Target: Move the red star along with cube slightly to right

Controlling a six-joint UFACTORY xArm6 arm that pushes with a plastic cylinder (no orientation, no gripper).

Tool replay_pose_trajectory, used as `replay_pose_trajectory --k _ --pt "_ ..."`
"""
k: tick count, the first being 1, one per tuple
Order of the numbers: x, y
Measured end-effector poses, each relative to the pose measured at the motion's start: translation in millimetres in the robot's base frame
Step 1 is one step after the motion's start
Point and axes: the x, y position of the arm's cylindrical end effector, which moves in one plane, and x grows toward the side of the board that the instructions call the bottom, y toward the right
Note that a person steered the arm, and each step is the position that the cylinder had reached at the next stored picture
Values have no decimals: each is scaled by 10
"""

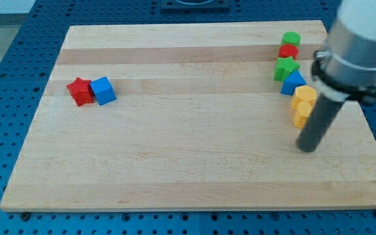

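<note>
The red star (pixel 79 91) lies at the view's left on the wooden board (pixel 194 163). The blue cube (pixel 103 91) touches its right side. My tip (pixel 307 148) is at the view's right, far from both, just below the yellow blocks.
A column of blocks runs down the board's right side: a green block (pixel 291 39), a red block (pixel 288 51), a green star (pixel 285 68), a blue block (pixel 292 83), and two yellow blocks (pixel 303 96) (pixel 301 113). The arm's white body (pixel 364 39) hangs over the right edge.
</note>
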Motion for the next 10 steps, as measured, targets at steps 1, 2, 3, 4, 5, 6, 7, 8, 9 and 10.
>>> replay_pose_trajectory --k 1,2,3,4,5,6,7,8,9,10 --pt "6 -1037" --pt "0 -2273" --pt "-189 -3457" --pt "-691 -4351" --pt "-1099 -4603" --pt "-1364 -4590" --pt "-1442 -4244" --pt "-1449 -3453" --pt "-1430 -2567" --pt "-1304 -1963"
